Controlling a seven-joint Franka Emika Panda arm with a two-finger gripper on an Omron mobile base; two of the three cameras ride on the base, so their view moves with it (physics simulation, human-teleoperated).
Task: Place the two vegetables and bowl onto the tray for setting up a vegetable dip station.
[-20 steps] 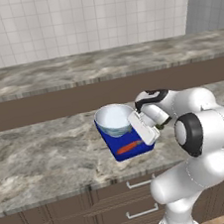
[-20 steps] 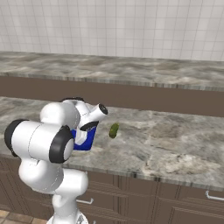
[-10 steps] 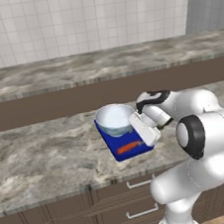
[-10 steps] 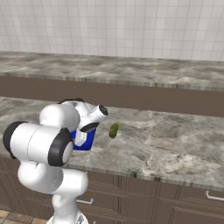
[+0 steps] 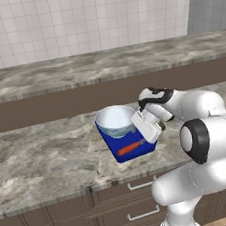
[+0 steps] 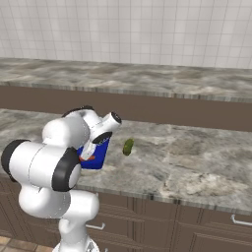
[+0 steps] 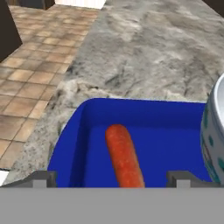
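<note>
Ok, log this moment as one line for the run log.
gripper: open, over carrot | carrot: in tray | bowl: in tray | cucumber: on counter, pending

The claw is finishing its opening, its jaws now standing spread wide on either side of the carrot, which is lying free on the floor of the tray. The hand is drifting slightly toward the robot, away from the bowl. In the right base view the wrist is lifting a little above the tray's near corner.
</note>
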